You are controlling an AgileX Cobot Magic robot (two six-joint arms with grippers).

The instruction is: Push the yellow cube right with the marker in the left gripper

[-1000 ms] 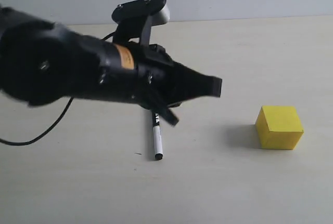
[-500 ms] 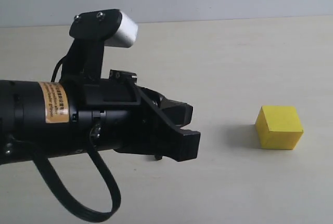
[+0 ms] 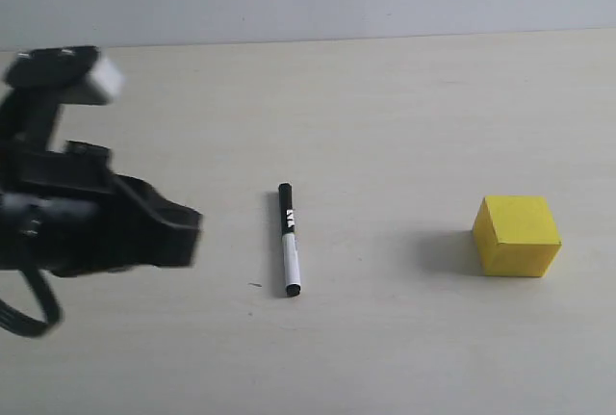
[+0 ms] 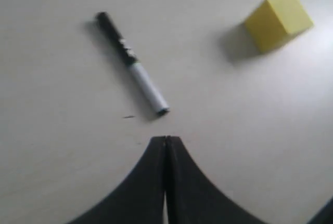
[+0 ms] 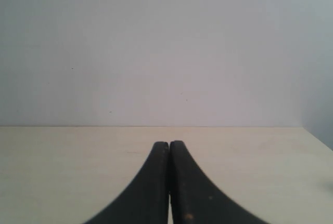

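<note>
The marker lies loose on the pale table, black half toward the back, white barrel and black tip toward the front; it also shows in the left wrist view. The yellow cube rests well to the marker's right, seen too in the left wrist view. My left gripper hovers at the left, away from the marker, blurred; in its wrist view the left gripper is shut on nothing. The right gripper is shut and empty, and does not show in the exterior view.
The table is a plain pale surface with a grey wall behind its far edge. A black cable loop hangs under the left arm. A small dark speck marks the table by the marker's tip.
The left arm has pulled back to the left, uncovering the marker. The marker and cube lie where they were a second ago.
</note>
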